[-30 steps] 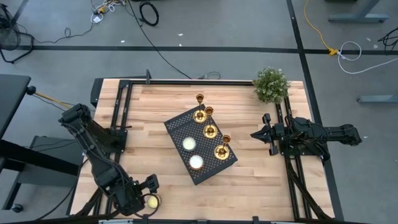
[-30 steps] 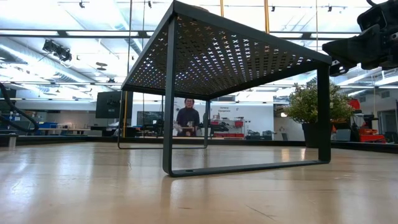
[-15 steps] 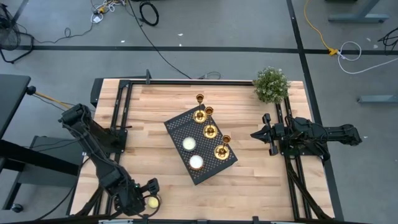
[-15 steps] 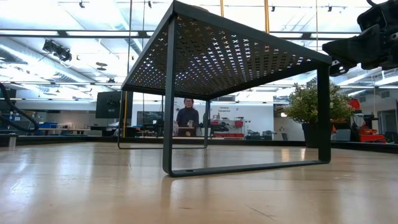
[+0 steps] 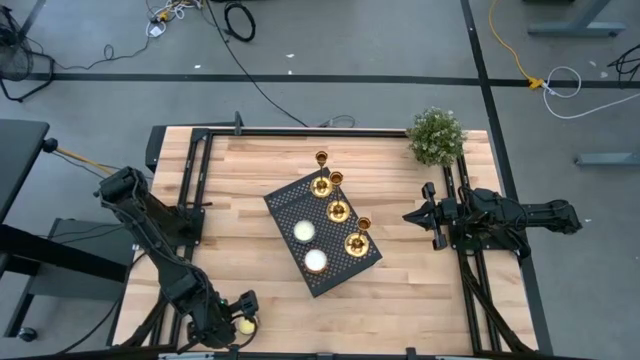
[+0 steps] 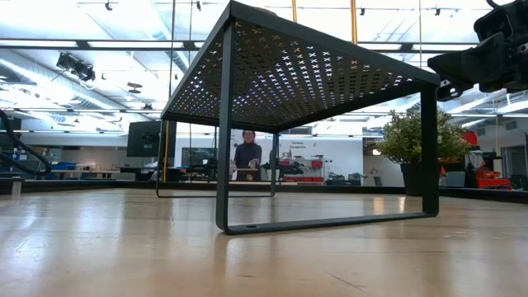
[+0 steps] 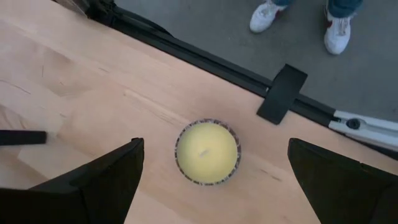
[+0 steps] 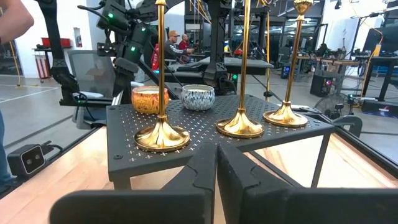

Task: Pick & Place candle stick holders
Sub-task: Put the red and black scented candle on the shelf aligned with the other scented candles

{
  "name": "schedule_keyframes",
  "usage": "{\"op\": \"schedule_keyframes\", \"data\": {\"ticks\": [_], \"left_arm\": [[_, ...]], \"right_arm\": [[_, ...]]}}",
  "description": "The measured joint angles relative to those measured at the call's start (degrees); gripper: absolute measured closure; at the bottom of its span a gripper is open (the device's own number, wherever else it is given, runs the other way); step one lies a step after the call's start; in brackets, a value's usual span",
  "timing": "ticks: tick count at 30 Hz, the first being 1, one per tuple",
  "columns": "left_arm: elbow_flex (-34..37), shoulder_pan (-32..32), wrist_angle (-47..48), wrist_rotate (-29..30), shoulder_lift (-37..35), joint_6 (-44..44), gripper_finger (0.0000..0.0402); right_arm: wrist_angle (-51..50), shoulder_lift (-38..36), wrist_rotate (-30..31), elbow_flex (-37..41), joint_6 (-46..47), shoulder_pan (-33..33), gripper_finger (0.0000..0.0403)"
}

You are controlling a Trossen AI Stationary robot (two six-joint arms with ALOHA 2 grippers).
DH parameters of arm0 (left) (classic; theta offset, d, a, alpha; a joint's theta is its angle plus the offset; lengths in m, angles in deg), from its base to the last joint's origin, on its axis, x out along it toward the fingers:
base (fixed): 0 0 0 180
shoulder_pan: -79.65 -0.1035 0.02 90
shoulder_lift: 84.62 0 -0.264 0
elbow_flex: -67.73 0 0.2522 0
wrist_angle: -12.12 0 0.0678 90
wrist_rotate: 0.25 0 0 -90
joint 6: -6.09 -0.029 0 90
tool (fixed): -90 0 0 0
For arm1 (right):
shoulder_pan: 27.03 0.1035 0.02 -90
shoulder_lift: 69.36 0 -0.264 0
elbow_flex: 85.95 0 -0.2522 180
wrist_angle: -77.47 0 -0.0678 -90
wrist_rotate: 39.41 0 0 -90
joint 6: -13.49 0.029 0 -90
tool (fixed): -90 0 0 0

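Three gold candle stick holders (image 5: pixel 321 185) (image 5: pixel 338 210) (image 5: pixel 357 242) stand upright by their round bases on a black perforated stand (image 5: pixel 285 205) at the table's middle; they also show in the right wrist view (image 8: pixel 161 134) (image 8: pixel 240 124) (image 8: pixel 286 115). My right gripper (image 5: pixel 412 216) is shut and empty, level, to the right of the stand (image 8: pixel 216 180). My left gripper (image 5: pixel 240 312) is open at the table's near left edge, its fingers (image 7: pixel 106 180) hanging above a yellowish tealight candle (image 7: pixel 207 152) without touching it.
Two round candles (image 5: pixel 304 231) (image 5: pixel 316 261) lie on the stand's near half. A small potted plant (image 5: pixel 436 136) stands at the far right corner. The table's near edge runs close beyond the yellowish candle (image 5: pixel 244 323). A person's shoes (image 7: pixel 267 15) show on the floor.
My left gripper has edged a little toward the table's near edge, over the yellowish candle, and stays open. The holders and my right arm have kept still.
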Motion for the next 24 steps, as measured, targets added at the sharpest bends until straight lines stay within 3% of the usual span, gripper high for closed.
{"op": "schedule_keyframes", "data": {"ticks": [16, 24], "left_arm": [[-5.0, 0.0, 2.3, -0.6, 0.2, 4.3, 0.0003], [-10.2, 0.0, 5.9, 0.2, 4.6, 4.6, 0.0003]], "right_arm": [[0.0, 0.0, 0.0, 0.0, 0.0, 0.0, 0.0385], [0.0, 0.0, 0.0, 0.0, 0.0, 0.0, 0.0385]]}}
